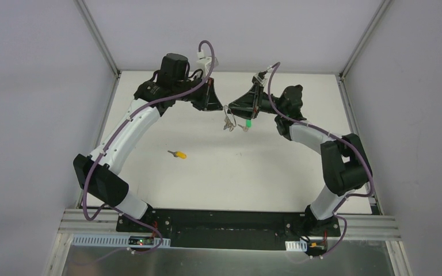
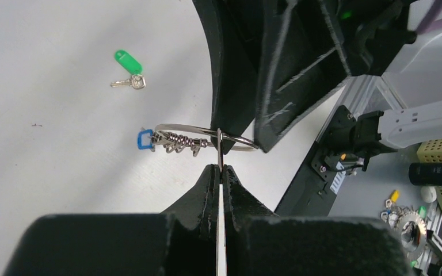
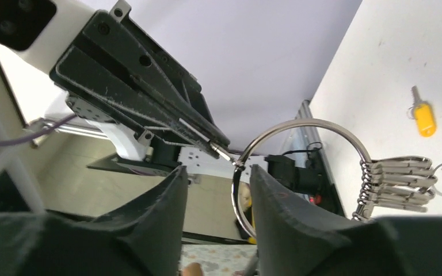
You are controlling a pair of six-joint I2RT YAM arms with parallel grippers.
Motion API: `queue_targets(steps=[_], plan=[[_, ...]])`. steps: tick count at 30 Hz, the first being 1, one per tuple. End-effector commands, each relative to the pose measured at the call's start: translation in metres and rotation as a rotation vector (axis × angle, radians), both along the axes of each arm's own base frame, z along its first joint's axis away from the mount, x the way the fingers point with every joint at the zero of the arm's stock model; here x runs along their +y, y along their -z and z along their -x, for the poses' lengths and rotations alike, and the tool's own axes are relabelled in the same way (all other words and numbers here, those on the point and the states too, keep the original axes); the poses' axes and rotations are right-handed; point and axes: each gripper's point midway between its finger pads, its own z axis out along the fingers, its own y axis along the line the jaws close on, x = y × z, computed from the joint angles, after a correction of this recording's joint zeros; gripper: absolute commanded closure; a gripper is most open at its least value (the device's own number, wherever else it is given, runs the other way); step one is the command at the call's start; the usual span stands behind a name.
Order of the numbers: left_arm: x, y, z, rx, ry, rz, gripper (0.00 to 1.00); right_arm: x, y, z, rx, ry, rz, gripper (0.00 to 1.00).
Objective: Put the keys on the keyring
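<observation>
judging by how things lie, nothing of the task is finished: neither key is threaded yet. the keyring (image 3: 311, 121) is held up off the table (image 1: 236, 178) between the two arms. it is pinched at one spot on its wire by the left gripper (image 2: 220, 168), whose jaws are closed on it. the right gripper (image 3: 217, 172) is seen with jaws apart, and an arc of the ring passes through the gap, seemingly unclamped. only the silver keys (image 3: 397, 181) and the blue key (image 2: 144, 140) are carried on the ring. the green key (image 2: 128, 62) is lying loose on the table near the ring. the yellow key (image 1: 178, 154) is lying well apart, toward the left arm's side. both are yet to be picked up and worked onto the ring.

the whole layout is given only by the top view, but the ring is tiny there. the left pinch and the blue key are shown by the left wrist view, where no yellow key is seen. the right jaw gap and the ring's full circle are shown by the right wrist view, where no green head is seen.
</observation>
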Motion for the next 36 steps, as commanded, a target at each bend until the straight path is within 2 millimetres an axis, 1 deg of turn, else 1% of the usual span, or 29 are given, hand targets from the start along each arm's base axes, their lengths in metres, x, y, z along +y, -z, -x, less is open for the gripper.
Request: queue_targets(steps=[1, 3, 6, 7, 8, 9, 10, 12, 13, 14, 16, 19, 24, 26, 28, 32, 36], plan=[[0.008, -0.015, 0.017, -0.088, 0.097, -0.039, 1.00, -0.009, -0.014, 0.020, -0.257, -0.043, 0.044, 0.46], [0.012, -0.014, 0.025, -0.086, 0.127, -0.062, 1.00, -0.010, -0.007, 0.025, -0.317, -0.070, 0.082, 0.39], [0.017, -0.014, 0.040, -0.075, 0.185, -0.093, 1.00, -0.013, 0.002, 0.033, -0.401, -0.111, 0.129, 0.37], [0.018, -0.015, 0.046, -0.067, 0.205, -0.100, 1.00, -0.014, 0.005, 0.035, -0.435, -0.121, 0.147, 0.37], [0.019, -0.014, 0.053, -0.061, 0.230, -0.108, 1.00, -0.016, 0.006, 0.038, -0.405, -0.130, 0.165, 0.38], [0.020, -0.014, 0.060, -0.057, 0.252, -0.117, 1.00, -0.017, 0.009, 0.040, -0.426, -0.143, 0.189, 0.40], [0.022, -0.013, 0.066, -0.054, 0.276, -0.130, 1.00, -0.018, 0.014, 0.040, -0.531, -0.146, 0.219, 0.42], [0.023, -0.011, 0.081, -0.049, 0.324, -0.158, 1.00, -0.019, 0.018, 0.045, -0.620, -0.174, 0.272, 0.44], [0.023, -0.010, 0.088, -0.048, 0.350, -0.174, 1.00, -0.019, 0.023, 0.054, -0.619, -0.203, 0.315, 0.45], [0.023, -0.009, 0.093, -0.044, 0.365, -0.186, 1.00, -0.017, 0.022, 0.057, -0.710, -0.219, 0.333, 0.46], [0.023, -0.008, 0.102, -0.034, 0.389, -0.200, 1.00, -0.015, 0.024, 0.076, -0.788, -0.280, 0.384, 0.49], [0.023, -0.008, 0.110, -0.033, 0.408, -0.210, 1.00, -0.013, 0.022, 0.096, -0.890, -0.324, 0.397, 0.52], [0.019, -0.010, 0.116, -0.026, 0.418, -0.184, 1.00, -0.013, 0.013, 0.124, -0.944, -0.361, 0.338, 0.56], [0.015, -0.011, 0.118, -0.007, 0.426, -0.153, 1.00, -0.014, 0.008, 0.131, -0.959, -0.364, 0.318, 0.59], [0.011, -0.012, 0.120, 0.011, 0.428, -0.122, 1.00, -0.014, 0.004, 0.133, -0.977, -0.357, 0.307, 0.60], [0.005, -0.017, 0.125, 0.033, 0.446, -0.075, 1.00, -0.012, 0.007, 0.130, -1.001, -0.337, 0.319, 0.61], [0.001, -0.019, 0.131, 0.068, 0.461, -0.039, 1.00, -0.009, 0.002, 0.130, -1.006, -0.331, 0.298, 0.62]])
